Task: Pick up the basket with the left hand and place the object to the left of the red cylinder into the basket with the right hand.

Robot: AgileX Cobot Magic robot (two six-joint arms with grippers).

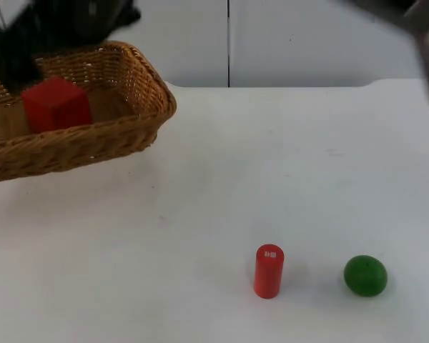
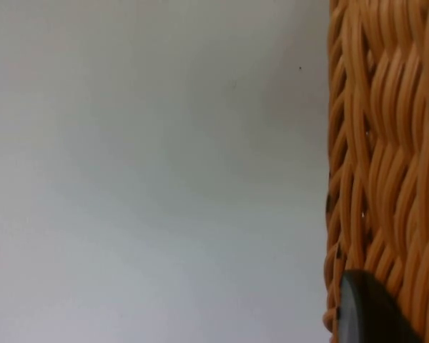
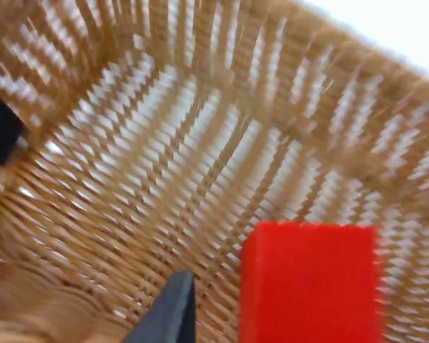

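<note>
Nearest the camera in the top view, the red cylinder [image 1: 268, 271] stood upright on the white table [image 1: 200, 214], with a small pale mark on its top face too small to read. A green ball [image 1: 365, 275] lay just beside it on the picture's right, apart from it. No object lay on the cylinder's left side.

Farther back at the left, the wicker basket [image 1: 121, 121] rested flat on the table, and a red cube [image 1: 56, 104] sat inside it. The right wrist view looked into the basket [image 3: 164, 179] with the cube [image 3: 311, 282] on its woven floor.

The left gripper [image 1: 18, 68] was at the basket's left end; its fingertip [image 2: 368, 311] lay against the weave [image 2: 386, 157], but how far the fingers were parted could not be told. The right arm [image 1: 425, 28] was over the basket.
</note>
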